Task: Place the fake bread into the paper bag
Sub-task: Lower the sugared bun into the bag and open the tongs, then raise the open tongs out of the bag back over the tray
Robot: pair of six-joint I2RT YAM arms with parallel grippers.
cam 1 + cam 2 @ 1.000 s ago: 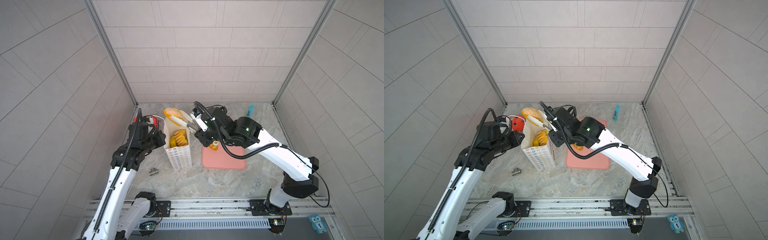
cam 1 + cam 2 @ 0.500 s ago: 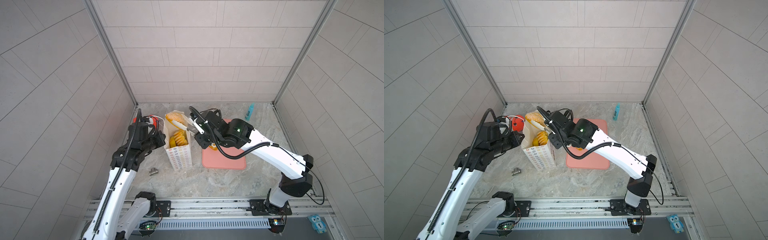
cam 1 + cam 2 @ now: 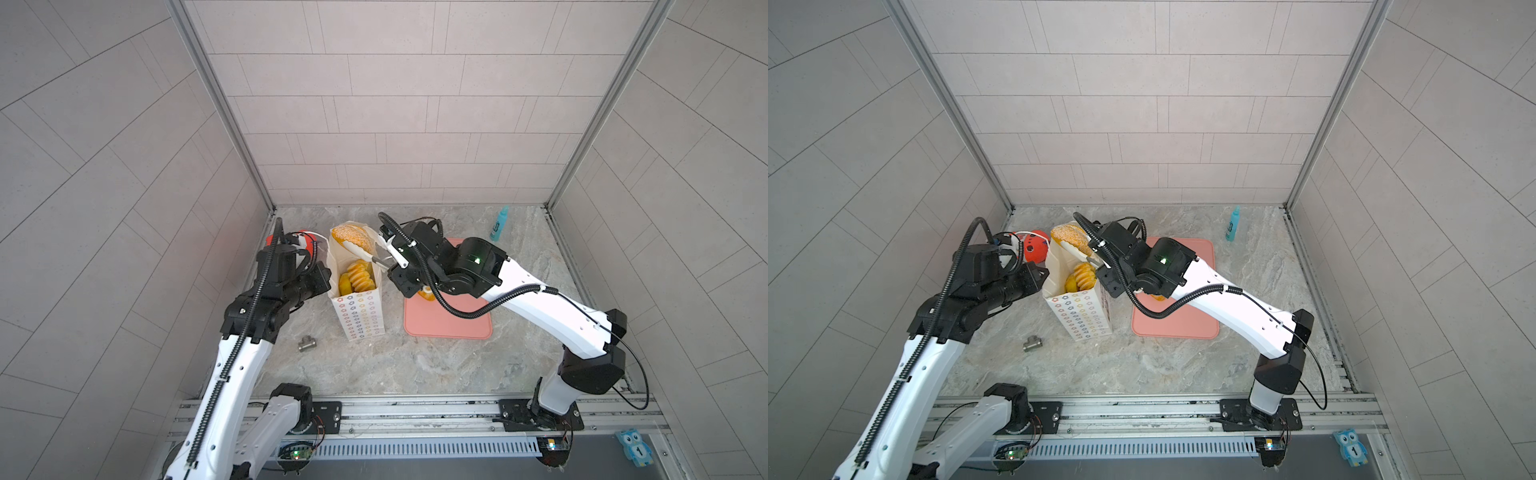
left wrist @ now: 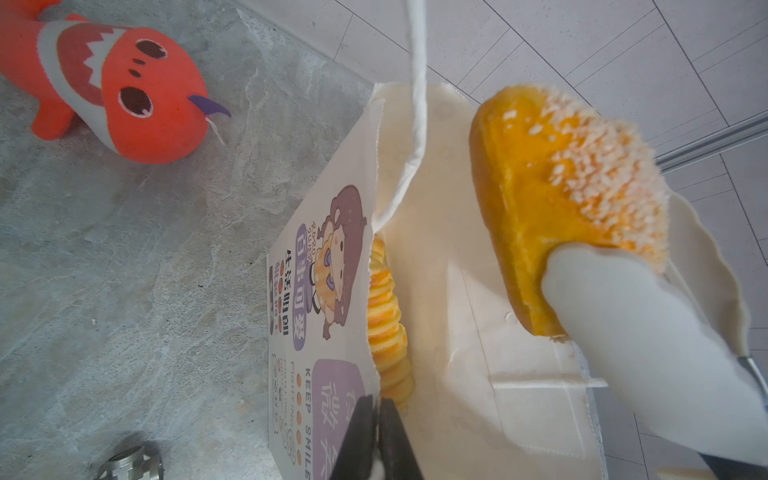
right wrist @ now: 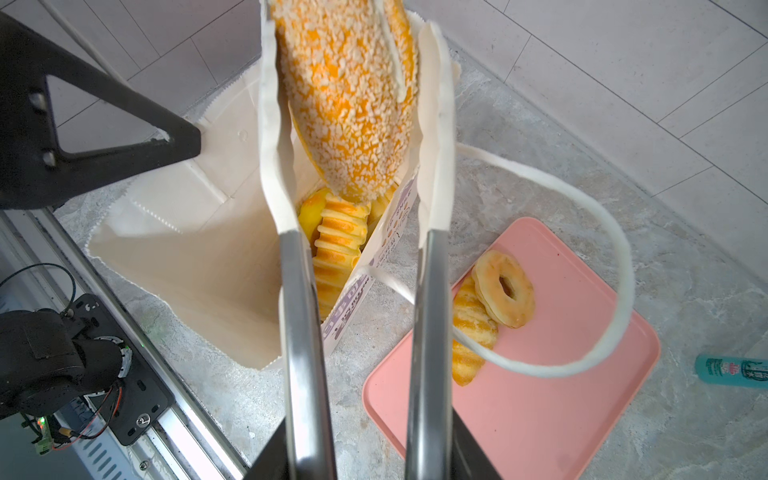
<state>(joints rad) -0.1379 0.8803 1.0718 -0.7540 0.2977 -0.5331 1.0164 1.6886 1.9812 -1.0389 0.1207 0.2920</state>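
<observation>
Grey tiled walls (image 3: 395,104), marbled grey floor (image 3: 415,365), aluminium corner posts (image 3: 221,104)

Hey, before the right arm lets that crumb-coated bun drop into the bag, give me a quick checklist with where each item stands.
1. Left gripper pinching the paper bag rim, mouth open: ok.
2. Crumb-coated bun at the mouth, between the tongs tips: ok.
3. Room above the ridged rolls inside: cannot tell.
4. Cord handle clear of the bun: cannot tell, a white strip crosses it.
5. Ring donut and striped roll waiting on the pink tray: ok.
</observation>
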